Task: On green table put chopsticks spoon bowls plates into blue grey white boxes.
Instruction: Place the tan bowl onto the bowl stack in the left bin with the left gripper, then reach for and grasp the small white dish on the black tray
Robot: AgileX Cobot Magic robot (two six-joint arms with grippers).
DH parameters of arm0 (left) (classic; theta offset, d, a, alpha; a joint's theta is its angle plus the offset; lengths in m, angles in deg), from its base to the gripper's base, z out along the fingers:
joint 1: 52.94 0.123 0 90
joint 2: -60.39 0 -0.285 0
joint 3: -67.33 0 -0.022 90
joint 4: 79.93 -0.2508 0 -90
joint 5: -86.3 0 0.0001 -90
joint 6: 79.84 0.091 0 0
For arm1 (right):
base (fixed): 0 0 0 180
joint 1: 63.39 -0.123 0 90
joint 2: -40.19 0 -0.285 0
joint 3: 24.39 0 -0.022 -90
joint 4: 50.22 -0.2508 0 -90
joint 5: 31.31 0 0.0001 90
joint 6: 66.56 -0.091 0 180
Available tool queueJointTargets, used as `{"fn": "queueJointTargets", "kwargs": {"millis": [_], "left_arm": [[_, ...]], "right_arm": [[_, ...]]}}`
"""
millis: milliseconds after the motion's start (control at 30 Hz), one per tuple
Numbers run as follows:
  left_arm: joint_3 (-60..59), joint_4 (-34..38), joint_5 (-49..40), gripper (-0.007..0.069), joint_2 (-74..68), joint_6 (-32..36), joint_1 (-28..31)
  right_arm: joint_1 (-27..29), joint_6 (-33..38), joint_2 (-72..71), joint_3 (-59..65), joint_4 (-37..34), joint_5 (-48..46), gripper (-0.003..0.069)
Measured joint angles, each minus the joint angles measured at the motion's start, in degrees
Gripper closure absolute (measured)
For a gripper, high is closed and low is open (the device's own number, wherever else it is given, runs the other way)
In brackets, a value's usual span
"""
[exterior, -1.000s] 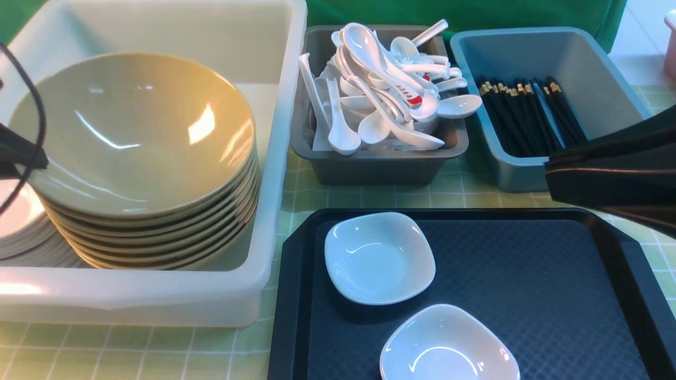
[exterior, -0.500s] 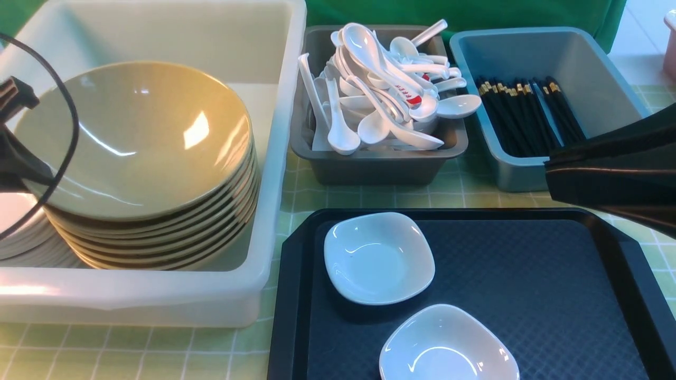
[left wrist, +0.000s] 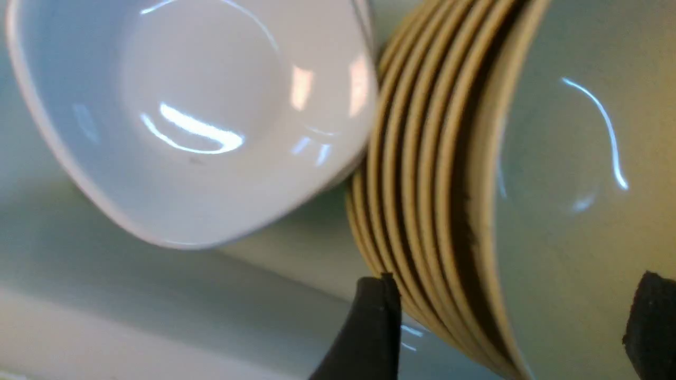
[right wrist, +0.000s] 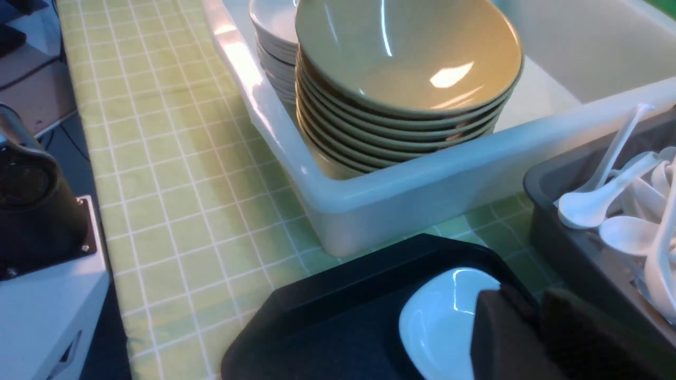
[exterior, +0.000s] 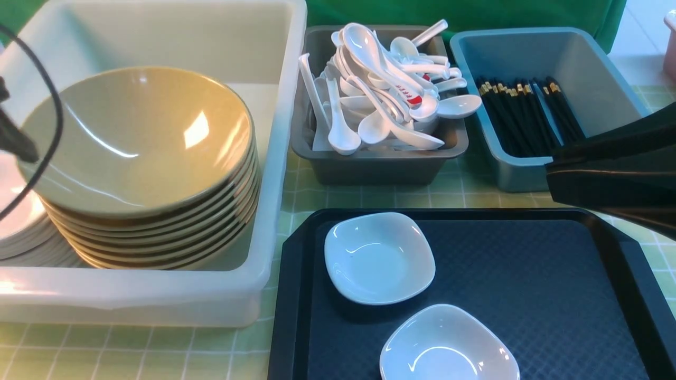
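1. While my left gripper [left wrist: 512, 295] stands open, the top bowl's [left wrist: 570, 158] rim lies between its fingers [left wrist: 369, 332].
2. Bowls [exterior: 158, 232] stack in the white box [exterior: 280, 132], left.
3. My right gripper [right wrist: 536, 311] is partly open, empty, at the right by the blue box [exterior: 597, 79]; two dishes [exterior: 379, 257] lie on the tray [exterior: 554, 295].

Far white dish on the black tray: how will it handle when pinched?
Probably rigid and slippery: the far white dish is glossy with sharp highlights. Its shallow sloped rim likely offers little grip. Pushed, it should slide rather than tip, sitting low and wide.
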Motion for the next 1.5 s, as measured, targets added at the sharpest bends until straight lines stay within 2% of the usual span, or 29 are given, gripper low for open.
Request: {"fn": "queueJointTargets", "kwargs": {"millis": [100,200,300,467,500,600,733,833,1100,1267,1400,1500], "left_arm": [[0.2,2.7,-0.3,0.0008,2.9,4.7,-4.3],[0.3,9.9,0.0,-0.0006,6.5,17.6,-14.8],[0.3,15.9,0.1,-0.0001,8.1,27.4,-23.2],[0.3,20.6,1.1,0.0055,8.0,32.1,-32.8],[0.3,20.9,1.6,0.0078,7.4,32.6,-35.9],[0.3,20.3,2.1,0.0122,6.7,32.8,-38.8],[0.3,19.4,2.2,0.0159,6.4,32.9,-39.7],[0.3,18.9,2.3,0.0196,6.4,32.9,-39.7],[0.3,18.8,2.5,0.0198,6.4,32.9,-39.7],[0.3,18.8,2.5,0.0198,6.4,32.9,-39.7],[0.3,18.8,2.5,0.0198,6.4,32.9,-39.7],[0.3,18.8,2.5,0.0198,6.4,32.9,-39.7]], "right_arm": [[0.0,-1.0,0.4,0.0,1.3,0.2,0.0537],[0.0,-9.9,3.7,0.0,4.7,0.8,0.0522],[0.0,-17.9,9.0,0.0,8.7,1.5,0.0488],[0.0,-23.4,20.5,0.0,10.4,3.9,0.0382],[0.0,-24.1,26.0,0.0,10.4,5.5,0.0333],[0.4,-24.3,34.3,0.0,10.0,8.2,0.0290],[1.7,-23.3,41.8,-0.1,7.4,9.7,0.0278],[3.1,-20.0,47.8,-1.3,3.7,11.4,0.0276],[3.4,-18.0,55.8,-4.7,-0.3,14.9,0.0277],[3.4,-16.0,59.0,-6.7,-2.7,14.8,0.0335],[3.4,-12.3,59.3,-7.7,-6.4,14.1,0.0557],[3.8,-11.8,57.7,-7.9,-7.3,12.2,0.0596]]}}
